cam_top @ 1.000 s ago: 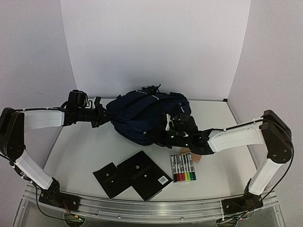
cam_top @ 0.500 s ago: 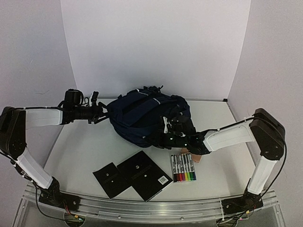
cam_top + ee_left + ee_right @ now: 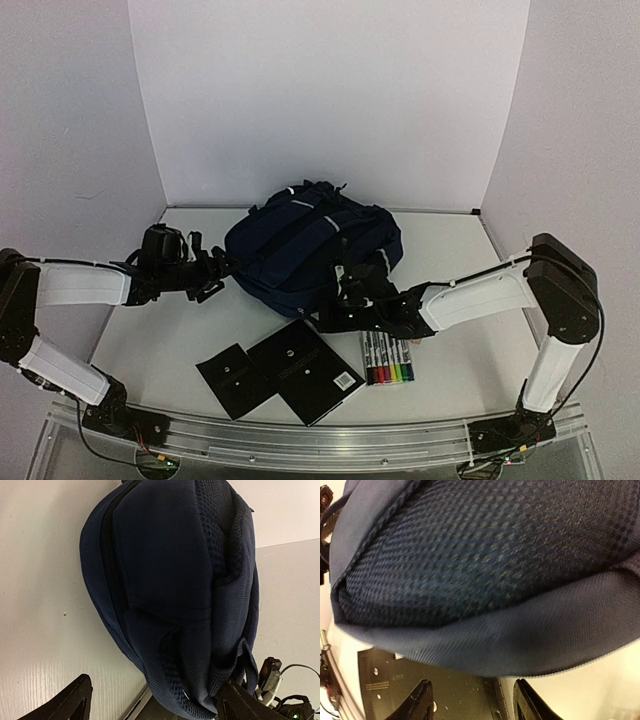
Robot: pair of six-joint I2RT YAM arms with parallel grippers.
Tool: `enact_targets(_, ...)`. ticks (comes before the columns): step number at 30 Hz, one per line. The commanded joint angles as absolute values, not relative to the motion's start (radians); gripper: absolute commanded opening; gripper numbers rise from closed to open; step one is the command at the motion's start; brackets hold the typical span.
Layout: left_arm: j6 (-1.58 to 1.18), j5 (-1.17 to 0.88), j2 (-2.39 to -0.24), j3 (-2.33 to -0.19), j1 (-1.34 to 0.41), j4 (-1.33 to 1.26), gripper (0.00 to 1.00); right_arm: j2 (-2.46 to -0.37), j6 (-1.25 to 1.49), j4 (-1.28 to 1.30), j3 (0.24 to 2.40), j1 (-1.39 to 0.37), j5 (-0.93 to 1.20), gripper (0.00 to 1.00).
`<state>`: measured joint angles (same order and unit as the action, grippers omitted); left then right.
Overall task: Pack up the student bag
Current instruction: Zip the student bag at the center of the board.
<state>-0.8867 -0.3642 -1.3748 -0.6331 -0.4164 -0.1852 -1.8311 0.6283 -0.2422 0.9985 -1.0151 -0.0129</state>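
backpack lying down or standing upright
Lying down: the student bag sprawls low on the table, its shoulder straps facing up in the top view.

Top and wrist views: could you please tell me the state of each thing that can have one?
student bag: lying on the table, held by neither gripper.
left gripper: jaws open, at the bag's end.
right gripper: jaws open, empty.
black notebooks: closed, lying flat.
marker pack: lying flat, markers capped.
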Motion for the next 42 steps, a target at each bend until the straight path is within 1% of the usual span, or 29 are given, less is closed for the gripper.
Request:
enact_targets(1, -0.964, -0.276, -1.306, -0.582, -0.439, -0.246, 0.86, -1.785, 0.567, -0.166, 1.023, -1.066, -0.102, 0.52)
enact_targets(3, -0.974, -0.294, -1.303, -0.558, -0.44, -0.274, 0.87, -1.799, 0.576, -0.166, 1.025, -1.074, -0.093, 0.52)
enact_targets(8, -0.982, -0.365, -1.333, -0.56, -0.453, -0.351, 0.87, -1.85, 0.572, -0.205, 1.055, -1.073, -0.07, 0.47)
enact_targets(19, -1.008, -0.395, -1.418, -0.588, -0.475, -0.42, 0.77, -1.978, 0.537, -0.261, 1.144, -1.037, -0.067, 0.43)
enact_targets(23, -1.008, -0.391, -1.431, -0.598, -0.477, -0.424, 0.68, -2.002, 0.511, -0.294, 1.147, -1.022, -0.045, 0.41)
enact_targets(28, -1.012, -0.4, -1.455, -0.609, -0.479, -0.438, 0.57, -2.027, 0.476, -0.357, 1.146, -1.008, -0.009, 0.35)
enact_targets(32, -1.011, -0.399, -1.462, -0.616, -0.478, -0.44, 0.45, -2.034, 0.457, -0.401, 1.142, -1.008, 0.04, 0.27)
enact_targets(37, -1.011, -0.396, -1.471, -0.624, -0.479, -0.438, 0.27, -2.035, 0.449, -0.463, 1.126, -1.008, 0.062, 0.2)
enact_targets(39, -1.011, -0.397, -1.475, -0.627, -0.479, -0.438, 0.19, -2.035, 0.444, -0.476, 1.12, -1.008, 0.06, 0.15)
enact_targets(42, -1.007, -0.395, -1.474, -0.631, -0.479, -0.432, 0.11, -2.034, 0.439, -0.484, 1.115, -1.008, 0.05, 0.06)
